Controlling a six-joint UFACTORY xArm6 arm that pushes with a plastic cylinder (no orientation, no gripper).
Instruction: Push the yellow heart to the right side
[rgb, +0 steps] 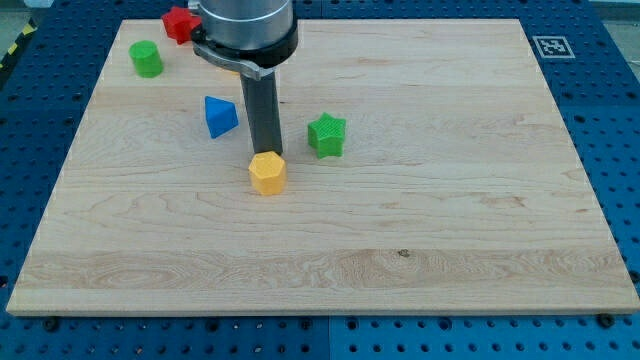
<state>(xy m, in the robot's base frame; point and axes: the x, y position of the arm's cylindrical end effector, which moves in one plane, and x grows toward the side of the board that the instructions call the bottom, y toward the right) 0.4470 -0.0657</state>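
Pictured on a pale wooden board (420, 220) laid over a blue pegboard bench (610, 120): a small yellow block (267, 173), left of centre, not the yellow heart of the task but a hexagonal one, reading as a faceted nugget from this angle. Sat with the dark rod directly behind it, my tip (266, 153) at the block's 12 o'clock and touching it or just short of touching; contact could not be confirmed. No jaws to spread or close here, only a bare rod holding nothing. Ringed by a green star (327, 135) just beside it at 2 o'clock, a blue triangular block (220, 116) near at 10 o'clock, and, well apart toward 11 o'clock, a green cylinder-like block (146, 59) and a red block (179, 24) partly hidden by the arm's housing at the board's top edge. Judged light, rigid and hard plastic, likely to slide easily on the smooth wood yet apt to spin or slip off a thin rod if struck off-centre. Best met square on its 9 o'clock face, at mid-width, for a rightward shove; green star judged a possible obstruction along that path. Broad bare board lay toward 3 o'clock.
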